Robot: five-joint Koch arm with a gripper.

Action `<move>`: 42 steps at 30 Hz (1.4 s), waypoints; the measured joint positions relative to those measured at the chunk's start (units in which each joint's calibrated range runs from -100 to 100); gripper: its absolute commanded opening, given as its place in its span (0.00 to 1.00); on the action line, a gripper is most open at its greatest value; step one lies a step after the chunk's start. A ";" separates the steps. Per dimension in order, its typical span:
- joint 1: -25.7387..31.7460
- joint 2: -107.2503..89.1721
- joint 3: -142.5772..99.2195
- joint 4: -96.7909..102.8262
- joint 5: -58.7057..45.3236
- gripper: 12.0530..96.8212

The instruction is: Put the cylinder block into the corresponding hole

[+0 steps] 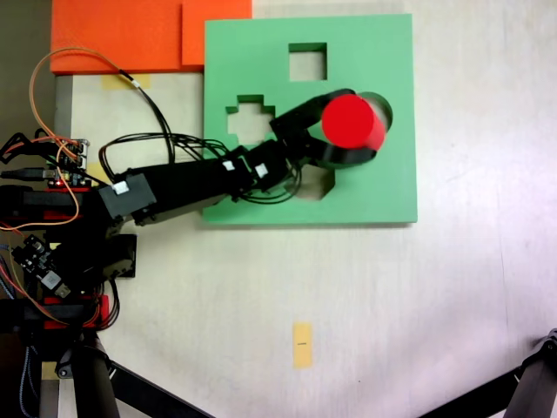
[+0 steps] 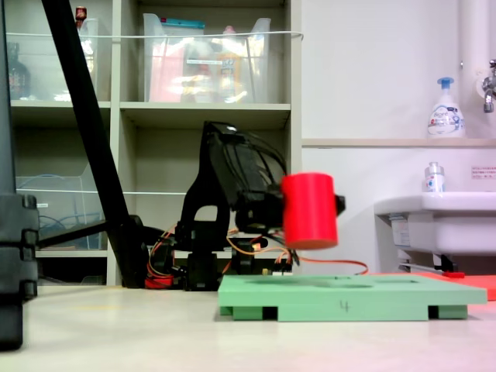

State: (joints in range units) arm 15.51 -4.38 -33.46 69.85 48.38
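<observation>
Hand grasping the cylinder above the board.

The black hand (image 1: pixel 355 135) is clenched around the short bright red foam cylinder (image 1: pixel 352 120), jaws on opposite sides. In a fixed view the cylinder (image 2: pixel 309 210) hangs clear above the square green foam board (image 2: pixel 341 297), its axis near vertical, slightly tilted. In a fixed view it covers most of the circular cut-out (image 1: pixel 384 111).

Circular hole (image 1: pixel 384 111) mostly behind cylinder block (image 1: pixel 352 121)
</observation>
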 measured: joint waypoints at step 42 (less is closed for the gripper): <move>1.42 20.11 10.09 -0.10 0.05 0.32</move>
State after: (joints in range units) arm 16.92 15.73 -23.37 69.75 48.42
